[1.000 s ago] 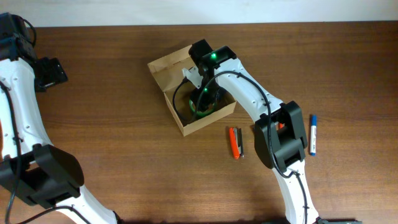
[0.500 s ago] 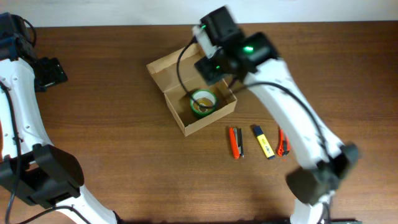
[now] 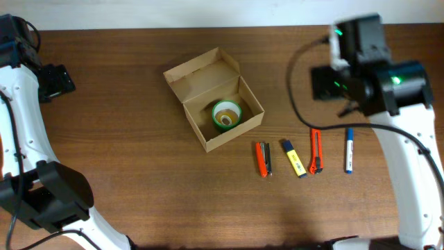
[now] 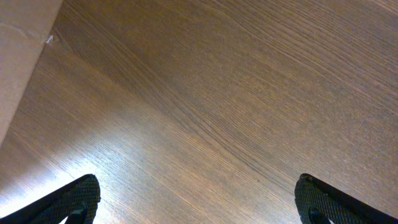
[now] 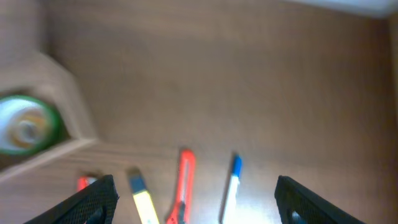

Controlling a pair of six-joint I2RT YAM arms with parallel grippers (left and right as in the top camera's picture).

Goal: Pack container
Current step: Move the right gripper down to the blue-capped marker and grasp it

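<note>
Now that the right gripper (image 5: 196,194) has left the container (image 3: 201,75), its jaws gape empty.

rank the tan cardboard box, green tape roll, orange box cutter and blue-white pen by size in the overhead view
1. tan cardboard box
2. green tape roll, going by area covered
3. orange box cutter and blue-white pen: alike in length and both slim, so not ranked apart
</note>
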